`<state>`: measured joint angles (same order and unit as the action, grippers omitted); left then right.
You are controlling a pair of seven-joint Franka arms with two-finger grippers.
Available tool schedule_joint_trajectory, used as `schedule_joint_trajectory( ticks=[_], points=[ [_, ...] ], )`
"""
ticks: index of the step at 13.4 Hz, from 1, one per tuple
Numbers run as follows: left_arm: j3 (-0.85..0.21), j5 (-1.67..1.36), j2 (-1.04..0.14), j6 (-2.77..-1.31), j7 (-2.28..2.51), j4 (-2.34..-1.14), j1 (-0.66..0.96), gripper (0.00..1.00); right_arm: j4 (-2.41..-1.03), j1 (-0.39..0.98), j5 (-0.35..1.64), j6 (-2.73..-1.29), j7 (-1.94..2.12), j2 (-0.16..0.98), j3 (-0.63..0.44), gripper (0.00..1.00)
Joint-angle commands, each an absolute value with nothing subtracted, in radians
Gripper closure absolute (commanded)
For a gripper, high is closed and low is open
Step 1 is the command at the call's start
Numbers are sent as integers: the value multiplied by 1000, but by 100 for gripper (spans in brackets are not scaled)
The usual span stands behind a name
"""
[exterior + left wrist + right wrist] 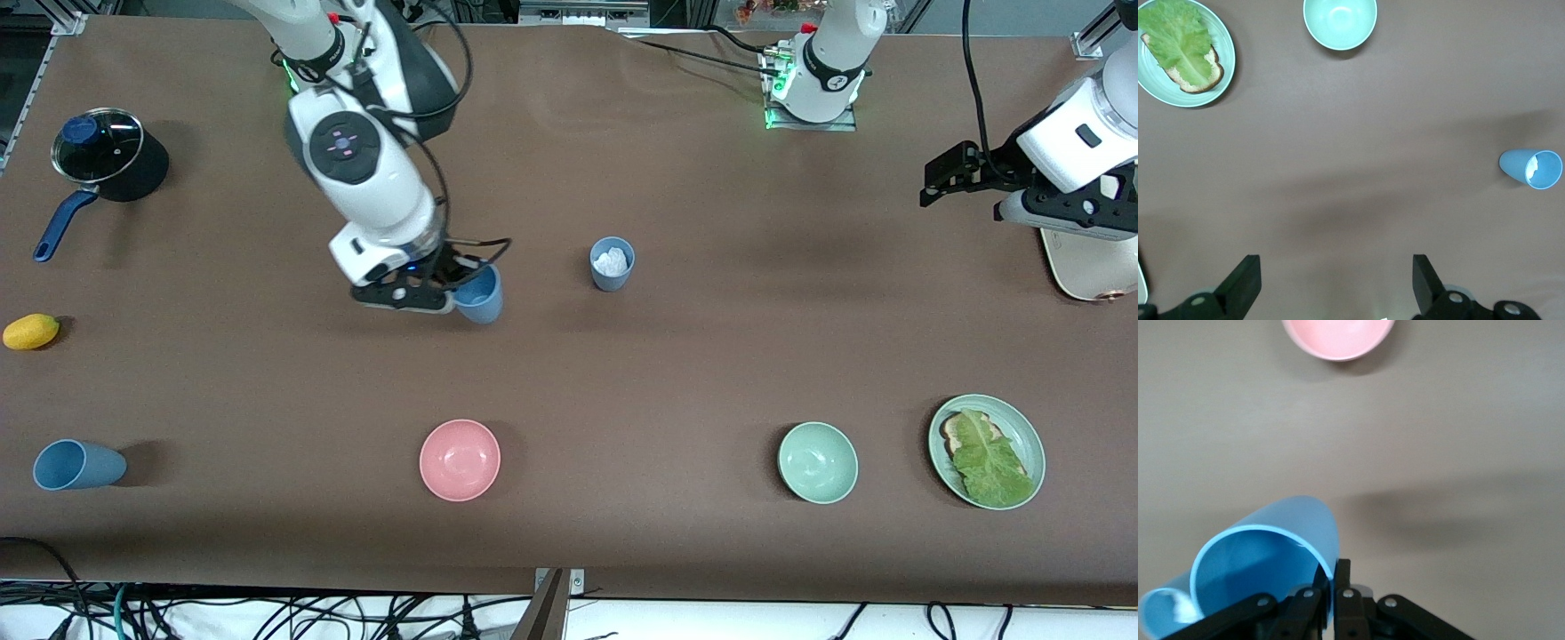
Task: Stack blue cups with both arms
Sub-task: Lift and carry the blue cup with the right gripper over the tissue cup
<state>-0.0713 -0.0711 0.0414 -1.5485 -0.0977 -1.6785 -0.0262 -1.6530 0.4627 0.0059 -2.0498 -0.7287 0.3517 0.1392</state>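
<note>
Holding brighter blue cup (480,296) by its rim, right gripper (442,286) jaws clamped, over mid-counter (676,373); greyer blue cup (612,263) stands upright toward the left arm's end. Left gripper (944,182) waits, jaws apart.

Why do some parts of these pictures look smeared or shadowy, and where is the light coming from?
Front view: the right arm looks slightly motion-smeared; soft shadows lie beside the grey-blue cup and the pot, suggesting diffuse overhead light. Right wrist view: the bright blue cup, pinched at its rim by the right gripper, sits close and soft-edged. Left wrist view: broad, faint shadows cross the table.
</note>
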Motion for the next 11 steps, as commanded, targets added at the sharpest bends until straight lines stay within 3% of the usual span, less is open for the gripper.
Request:
schedule_joint_trajectory(
  ticks=[1, 5, 11],
  points=[
    [-74, -48, 40, -1557, -115, -1672, -29, 0, -1505, 553, 17, -2014, -846, 445, 130, 100],
    [-71, -51, 26, -1557, -115, -1657, -31, 0, -1358, 638, 15, -2022, -963, 550, 130, 100],
    [-69, -49, 26, -1552, -118, -1657, -41, 0, -1310, 701, 15, -2040, -1035, 623, 132, 100]
  ],
)
